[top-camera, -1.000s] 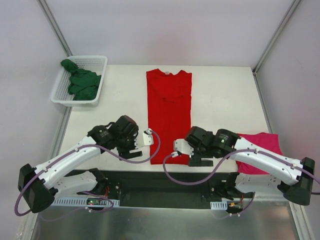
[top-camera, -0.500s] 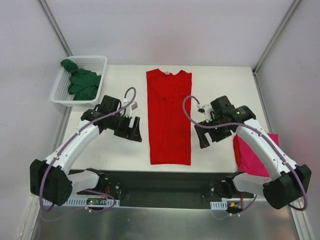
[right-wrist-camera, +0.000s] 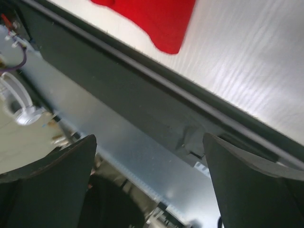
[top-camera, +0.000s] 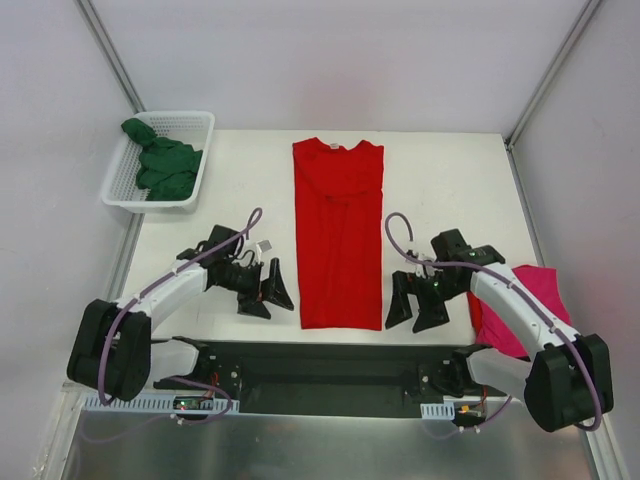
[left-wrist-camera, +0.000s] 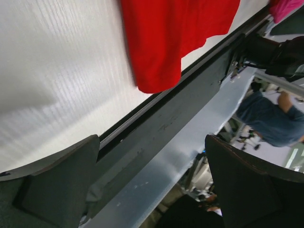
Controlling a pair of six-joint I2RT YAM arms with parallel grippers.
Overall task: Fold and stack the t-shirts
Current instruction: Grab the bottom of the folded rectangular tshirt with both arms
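Note:
A bright red t-shirt (top-camera: 338,230) lies flat as a long narrow strip down the middle of the table. Its near hem shows in the left wrist view (left-wrist-camera: 175,38) and the right wrist view (right-wrist-camera: 156,19). My left gripper (top-camera: 268,293) is open and empty, low over the table just left of the shirt's near left corner. My right gripper (top-camera: 415,308) is open and empty just right of the near right corner. A magenta-pink t-shirt (top-camera: 525,300) lies bunched at the right edge, under my right arm. A dark green t-shirt (top-camera: 160,163) sits crumpled in the basket.
A white mesh basket (top-camera: 195,130) stands at the far left corner of the table. The table's near edge and a black rail (top-camera: 330,360) run just below both grippers. Slanted frame posts stand at the back left and back right.
Both arms swung out to the shirt's sides and then came back down toward the near hem. Both grippers now sit open beside its near corners. The red shirt has not moved.

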